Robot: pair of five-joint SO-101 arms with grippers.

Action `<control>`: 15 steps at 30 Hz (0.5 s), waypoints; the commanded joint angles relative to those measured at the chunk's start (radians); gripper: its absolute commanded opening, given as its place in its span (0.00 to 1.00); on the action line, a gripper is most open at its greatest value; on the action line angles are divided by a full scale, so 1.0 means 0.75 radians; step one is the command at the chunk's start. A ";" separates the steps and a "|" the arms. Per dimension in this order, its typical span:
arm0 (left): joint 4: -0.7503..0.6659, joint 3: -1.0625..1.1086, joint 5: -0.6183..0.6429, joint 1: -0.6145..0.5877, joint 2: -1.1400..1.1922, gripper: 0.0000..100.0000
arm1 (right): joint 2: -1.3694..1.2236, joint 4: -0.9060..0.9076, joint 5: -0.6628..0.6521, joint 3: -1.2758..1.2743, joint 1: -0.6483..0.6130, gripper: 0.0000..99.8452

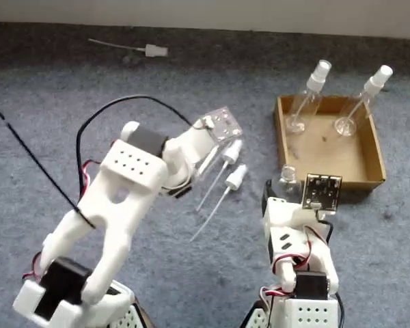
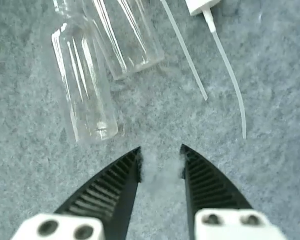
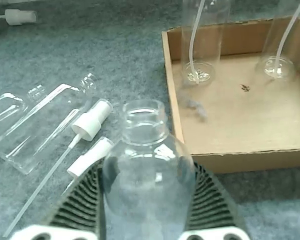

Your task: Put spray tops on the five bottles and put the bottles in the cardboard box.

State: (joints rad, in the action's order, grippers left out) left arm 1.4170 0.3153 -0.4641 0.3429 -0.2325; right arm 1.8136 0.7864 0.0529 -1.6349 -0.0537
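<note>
The right gripper (image 3: 147, 172) clamps an uncapped clear bottle (image 3: 146, 150) upright beside the cardboard box (image 3: 230, 156). The left gripper (image 2: 160, 160) hangs part-open and empty near two lying bottles (image 2: 85, 85).

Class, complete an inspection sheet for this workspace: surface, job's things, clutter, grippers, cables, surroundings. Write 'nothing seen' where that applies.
Surface: grey carpet.
Job's things: cardboard box with two capped bottles upright inside; two lying bottles, uncapped, on the carpet; two loose spray tops beside them; far spray top near the wall.
Clutter: dark speck on the box floor.
Grippers: left gripper open, over the carpet by the lying bottles; right gripper shut on the held bottle, uncapped, next to the box.
Cables: black cable arching over the left arm.
Surroundings: pale wall along the far edge.
</note>
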 commanded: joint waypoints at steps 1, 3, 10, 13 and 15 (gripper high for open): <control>0.023 -0.330 0.092 0.099 0.247 0.11 | 0.019 -0.034 0.014 0.003 0.034 0.02; 0.068 -0.459 0.098 0.140 0.357 0.11 | 0.019 -0.034 0.006 0.001 0.034 0.02; 0.233 -0.961 0.102 0.234 0.795 0.11 | 0.019 -0.034 0.008 0.001 0.118 0.02; 0.276 -1.196 0.205 0.238 0.979 0.11 | 0.019 -0.034 0.006 -0.001 0.118 0.02; 0.280 -1.339 0.254 0.240 1.102 0.12 | 0.019 -0.034 0.006 -0.001 0.118 0.02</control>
State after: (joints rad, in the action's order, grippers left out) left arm 1.6011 -0.4427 -0.3491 0.5086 0.4672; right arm 1.8167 0.7864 0.0529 -1.6456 0.0199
